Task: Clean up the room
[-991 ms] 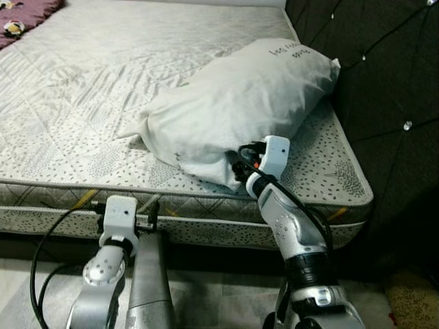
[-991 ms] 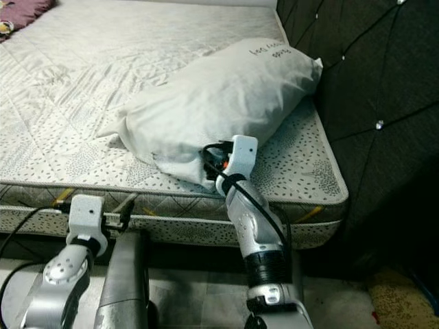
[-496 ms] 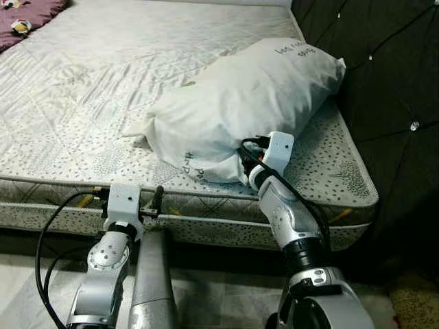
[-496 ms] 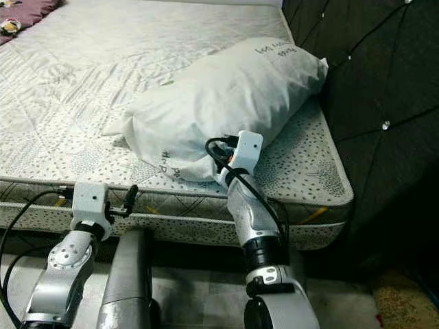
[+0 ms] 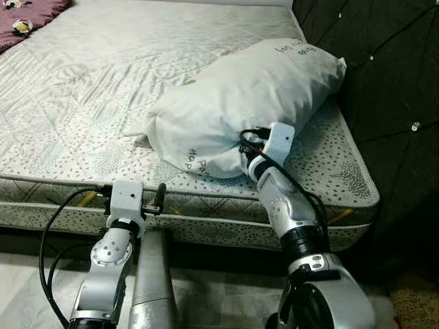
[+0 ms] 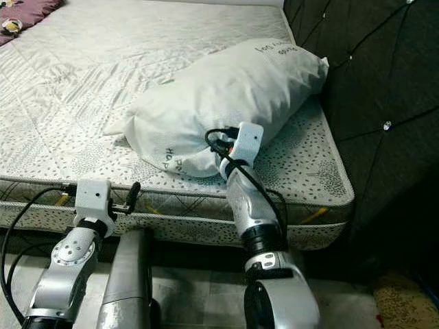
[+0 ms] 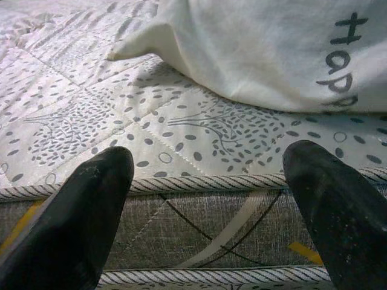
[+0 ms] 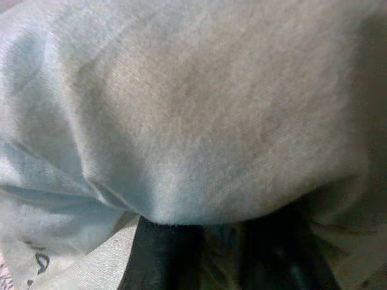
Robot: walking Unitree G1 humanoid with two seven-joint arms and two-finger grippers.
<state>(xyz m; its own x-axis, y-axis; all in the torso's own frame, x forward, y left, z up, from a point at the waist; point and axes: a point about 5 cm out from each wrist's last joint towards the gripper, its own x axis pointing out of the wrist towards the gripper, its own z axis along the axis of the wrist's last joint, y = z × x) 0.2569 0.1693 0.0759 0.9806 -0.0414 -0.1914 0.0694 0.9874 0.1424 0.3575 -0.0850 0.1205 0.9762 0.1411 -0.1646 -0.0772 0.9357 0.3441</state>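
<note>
A white pillow [image 5: 240, 103] with dark lettering lies on the right side of the mattress [image 5: 75, 96], its far end against the headboard. My right gripper [image 5: 247, 149] is at the pillow's near corner. In the right wrist view its black fingers [image 8: 163, 254] sit close together, pinching a fold of the pillow cloth [image 8: 193, 121]. My left gripper [image 5: 158, 200] is low at the mattress's front edge. Its two fingers [image 7: 91, 199] stand wide apart with nothing between them, pointing at the mattress seam [image 7: 205, 181].
A dark tufted headboard [image 5: 384, 75] rises along the right of the bed. A purple blanket [image 5: 31, 10] with a printed pattern lies at the far left corner. Pale floor [image 5: 212, 301] lies below the bed, and a tan rug corner [image 5: 415, 301] is at the right.
The right gripper has pushed forward with the pillow's near corner, rolling it so the lettering underneath shows. The left gripper has risen slightly toward the mattress edge.
</note>
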